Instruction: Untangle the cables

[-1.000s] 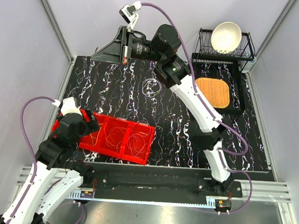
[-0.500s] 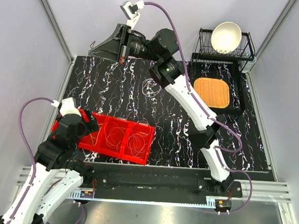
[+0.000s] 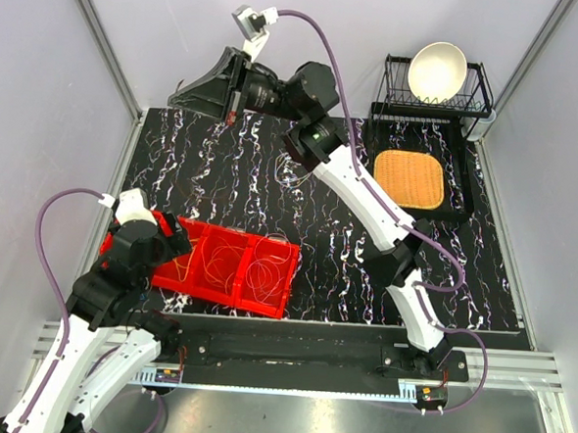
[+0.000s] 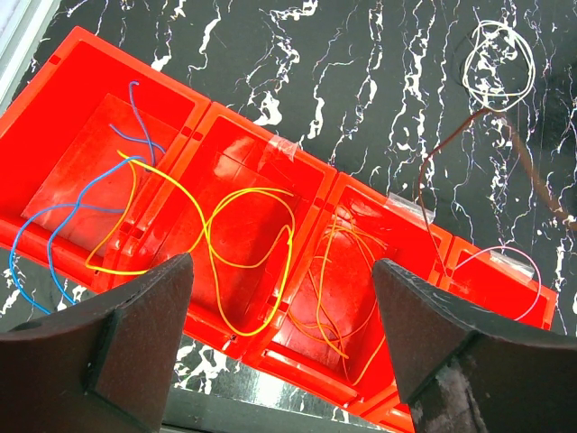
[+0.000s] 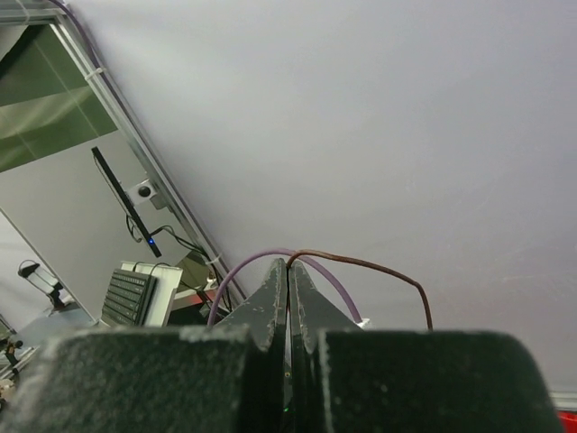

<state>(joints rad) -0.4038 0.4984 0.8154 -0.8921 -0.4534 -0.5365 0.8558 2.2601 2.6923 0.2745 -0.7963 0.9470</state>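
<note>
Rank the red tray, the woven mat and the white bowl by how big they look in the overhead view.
1. red tray, clearly the largest.
2. woven mat.
3. white bowl, a little smaller than the mat. It is propped up in the rack, so that gap is unsure.

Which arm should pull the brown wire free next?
The right one. The right gripper is already shut on the brown wire, raised near the back wall. The left gripper hangs open over the red tray and holds nothing, so it would first have to reach and grab.
</note>
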